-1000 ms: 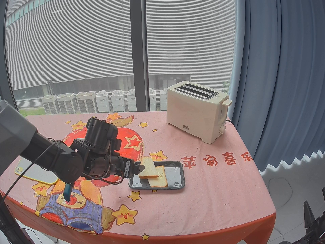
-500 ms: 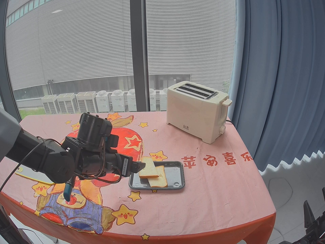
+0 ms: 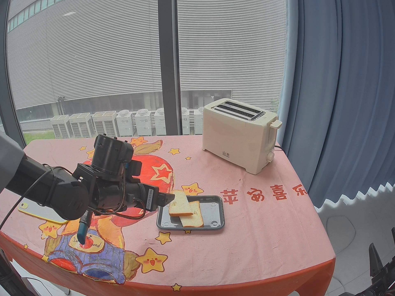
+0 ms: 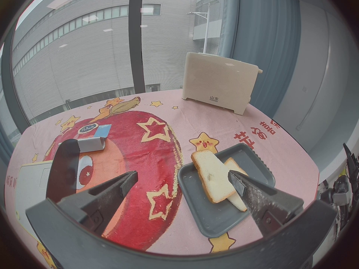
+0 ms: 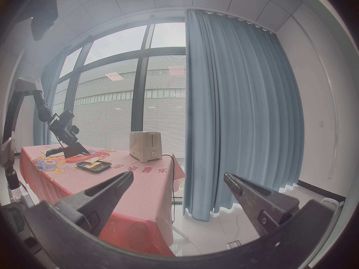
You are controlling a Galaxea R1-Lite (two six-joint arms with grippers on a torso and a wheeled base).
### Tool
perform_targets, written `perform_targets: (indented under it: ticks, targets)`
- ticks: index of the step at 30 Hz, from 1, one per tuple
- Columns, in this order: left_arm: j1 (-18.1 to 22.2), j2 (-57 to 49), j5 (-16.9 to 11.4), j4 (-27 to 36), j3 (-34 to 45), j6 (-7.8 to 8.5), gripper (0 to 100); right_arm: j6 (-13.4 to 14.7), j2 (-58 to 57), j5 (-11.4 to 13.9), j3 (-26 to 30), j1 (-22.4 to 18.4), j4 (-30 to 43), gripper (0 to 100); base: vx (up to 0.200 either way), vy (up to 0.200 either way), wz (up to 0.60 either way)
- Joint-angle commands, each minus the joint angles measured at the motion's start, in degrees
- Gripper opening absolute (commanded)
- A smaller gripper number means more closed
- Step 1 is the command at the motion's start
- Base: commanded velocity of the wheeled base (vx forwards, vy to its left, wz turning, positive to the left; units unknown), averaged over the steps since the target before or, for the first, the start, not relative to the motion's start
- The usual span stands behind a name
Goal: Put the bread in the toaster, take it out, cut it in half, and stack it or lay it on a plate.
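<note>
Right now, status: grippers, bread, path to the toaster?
Left gripper open by the bread; right gripper open, off the table. Two slices overlap in the tray, none in the toaster. Nothing seen between tray and toaster.

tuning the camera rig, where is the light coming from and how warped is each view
Head view: daylight enters through the window behind the table, the toaster casts only a soft shadow, and the window frame bows at the picture's edge. Left wrist view: strong fisheye with dark corners; lines on the building curve. Right wrist view: same round dark border; ceiling lines and curtain bend.
</note>
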Motion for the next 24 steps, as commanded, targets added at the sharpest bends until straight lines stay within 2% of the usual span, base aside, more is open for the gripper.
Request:
perform_targets:
  ticks: [1,14,19,24]
  targets:
    - [1.6,-0.7,0.0,-0.1,-0.4,-0.12,100,0.0,-0.7,0.0,1.0,0.0,0.0,100,0.0,0.0,0.0]
    - [3.1,-10.8,0.5,0.0,2.4,-0.47,100,0.0,-0.7,0.0,1.0,0.0,0.0,100,0.0,0.0,0.0]
    - [3.2,-13.6,0.6,-0.1,3.4,-2.76,100,0.0,-0.7,0.0,1.0,0.0,0.0,100,0.0,0.0,0.0]
    - [4.2,-16.9,0.7,-0.1,6.2,-3.11,100,0.0,-0.7,0.0,1.0,0.0,0.0,100,0.0,0.0,0.0]
